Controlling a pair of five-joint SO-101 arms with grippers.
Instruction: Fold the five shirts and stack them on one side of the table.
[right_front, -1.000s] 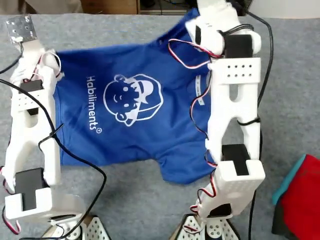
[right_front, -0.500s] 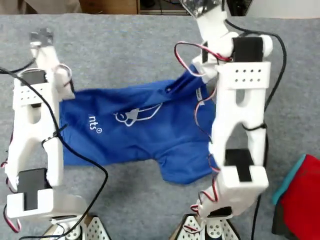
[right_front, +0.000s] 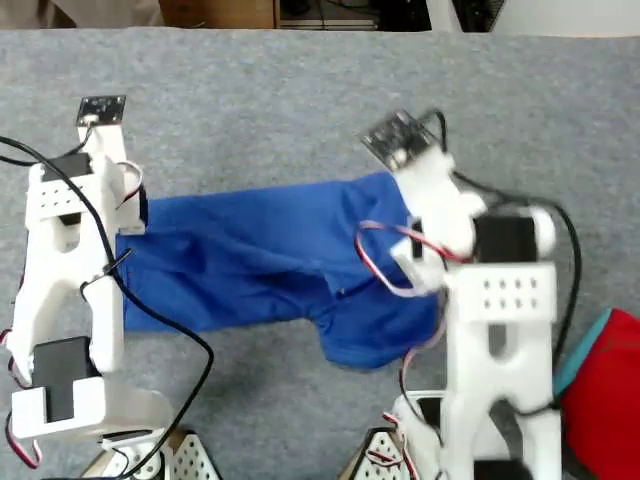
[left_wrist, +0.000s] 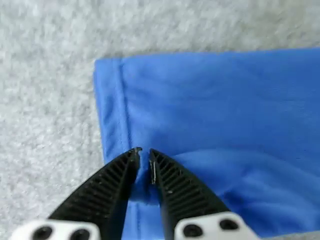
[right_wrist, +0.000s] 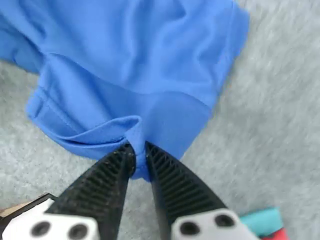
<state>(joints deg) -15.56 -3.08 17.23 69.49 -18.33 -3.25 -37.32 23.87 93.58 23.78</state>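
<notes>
Both grippers have pulled back toward the robot in the last second, folding the shirt (right_front: 250, 260) over by its far edge, so it now lies doubled on the counter (right_front: 250, 100) between them with its print hidden inside. The left gripper (left_wrist: 144, 152) is clamped on the hem at one end and the right gripper (right_wrist: 136, 146) on bunched cloth at the other. I judge the first fold nearly laid, with letting go, a crosswise fold and stacking, perhaps by the red pile (right_front: 605, 400) past the right gripper, left to do.
</notes>
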